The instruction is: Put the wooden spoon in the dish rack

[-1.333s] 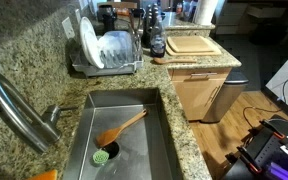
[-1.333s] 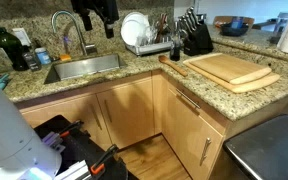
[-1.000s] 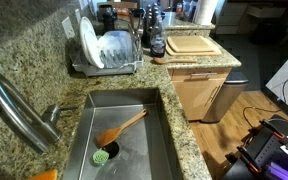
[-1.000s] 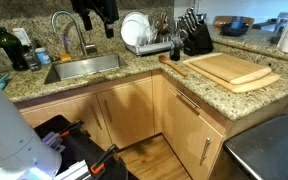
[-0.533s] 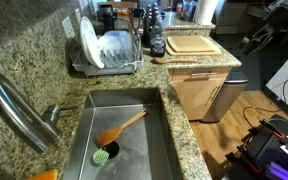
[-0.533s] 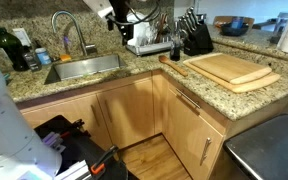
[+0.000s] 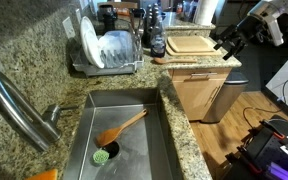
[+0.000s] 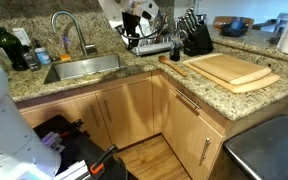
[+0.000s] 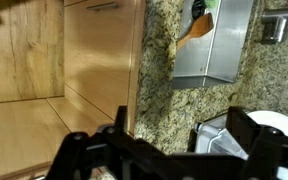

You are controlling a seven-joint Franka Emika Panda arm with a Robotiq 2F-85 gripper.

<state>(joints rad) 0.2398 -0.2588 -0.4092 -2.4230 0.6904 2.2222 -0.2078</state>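
- Wooden spoon (image 7: 121, 127) lies flat on the floor of the sink (image 7: 152, 140) in an exterior view, its bowl toward 7 o'clock and its handle toward 2 o'clock. It is untouched.
- A green scrubber (image 7: 104, 154) sits just beside the spoon's bowl, at its 7 o'clock. A grab low on the spoon could catch it as well.
- The faucet (image 7: 14, 105) arches at 9 o'clock of the sink. A descent from that side risks a knock against it.
- The spoon lies low between steel walls, so wide fingers coming in across the basin could strike a wall. A pinch far along the thin handle may also let the spoon swing or slip out.
- The dish rack (image 7: 106, 55) stands on the counter at 12 o'clock of the sink and holds white plates (image 7: 89, 45). A careless drop there could hit a plate, or the spoon could slide out through the wires.
- A cutting board (image 7: 192, 44) lies past the rack, at its 3 o'clock.
- The gripper (image 7: 229, 40) hangs in the air beyond the counter's edge, at 2 o'clock of the sink and well apart from the spoon. In the wrist view the gripper (image 9: 159, 140) has its fingers spread wide with nothing between them, and the spoon (image 9: 194, 28) shows far off at 1 o'clock.
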